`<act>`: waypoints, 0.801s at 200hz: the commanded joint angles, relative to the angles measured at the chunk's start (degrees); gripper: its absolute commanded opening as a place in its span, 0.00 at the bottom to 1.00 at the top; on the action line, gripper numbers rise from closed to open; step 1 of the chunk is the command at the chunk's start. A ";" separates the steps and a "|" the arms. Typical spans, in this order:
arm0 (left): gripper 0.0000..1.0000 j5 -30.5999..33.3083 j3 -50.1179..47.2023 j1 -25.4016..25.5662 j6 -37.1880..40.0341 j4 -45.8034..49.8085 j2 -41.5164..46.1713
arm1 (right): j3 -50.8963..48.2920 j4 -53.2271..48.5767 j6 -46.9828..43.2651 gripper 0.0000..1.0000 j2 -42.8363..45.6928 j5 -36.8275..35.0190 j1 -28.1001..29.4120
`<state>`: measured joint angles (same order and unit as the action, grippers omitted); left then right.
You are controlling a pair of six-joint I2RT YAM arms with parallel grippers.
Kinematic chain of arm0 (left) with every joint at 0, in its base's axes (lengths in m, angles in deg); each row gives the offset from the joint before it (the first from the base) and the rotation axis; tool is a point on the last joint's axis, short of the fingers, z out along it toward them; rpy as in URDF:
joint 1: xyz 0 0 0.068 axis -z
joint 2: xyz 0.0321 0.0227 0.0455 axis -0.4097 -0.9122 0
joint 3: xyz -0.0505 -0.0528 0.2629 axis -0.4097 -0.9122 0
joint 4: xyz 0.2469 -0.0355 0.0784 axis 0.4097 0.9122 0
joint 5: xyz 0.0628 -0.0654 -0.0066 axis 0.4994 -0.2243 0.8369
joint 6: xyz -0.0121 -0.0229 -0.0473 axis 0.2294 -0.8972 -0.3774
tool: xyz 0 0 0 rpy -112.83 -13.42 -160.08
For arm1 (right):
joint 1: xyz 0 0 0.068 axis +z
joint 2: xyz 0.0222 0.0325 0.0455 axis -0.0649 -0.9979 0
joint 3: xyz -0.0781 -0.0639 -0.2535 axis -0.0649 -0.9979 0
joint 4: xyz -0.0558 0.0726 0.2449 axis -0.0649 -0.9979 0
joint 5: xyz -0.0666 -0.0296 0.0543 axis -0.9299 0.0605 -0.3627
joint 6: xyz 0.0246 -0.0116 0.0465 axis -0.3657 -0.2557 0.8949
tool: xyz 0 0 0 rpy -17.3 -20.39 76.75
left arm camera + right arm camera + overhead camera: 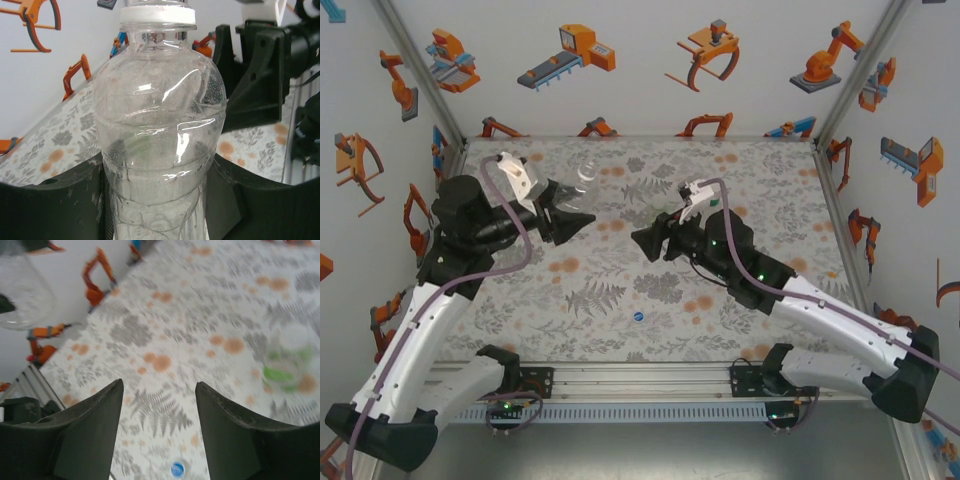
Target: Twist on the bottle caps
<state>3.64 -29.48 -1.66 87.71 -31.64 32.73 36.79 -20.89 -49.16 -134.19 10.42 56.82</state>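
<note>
A clear bottle [160, 125] with a white ring [157, 15] on its neck sits clamped between the jaws of the left gripper [157, 200]. The right gripper [159, 430] has its jaws apart and empty. A blue cap [176, 469] lies on the table [200, 315] near it, and a blurred green-tinted bottle [286, 362] stands off to one side.

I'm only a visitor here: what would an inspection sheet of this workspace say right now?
Surface: table with a grey-and-orange leaf print.
Job's things: clear bottle, white-ringed, in the left gripper; blue cap loose on the table; green-tinted bottle on the table, blurred.
Clutter: nothing seen.
Grippers: left gripper shut on the clear bottle; right gripper open, holding nothing.
Cables: purple cable along each arm.
Surroundings: white walls with orange robot pictures.
</note>
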 commanded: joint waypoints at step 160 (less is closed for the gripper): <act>0.00 11.33 -14.99 -0.99 7.18 -4.94 9.67 | 11.95 -34.27 17.13 0.39 -26.21 -5.77 8.59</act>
<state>13.47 -43.91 -2.47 95.87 -33.78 41.56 46.05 -52.04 -33.07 -158.05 4.78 64.08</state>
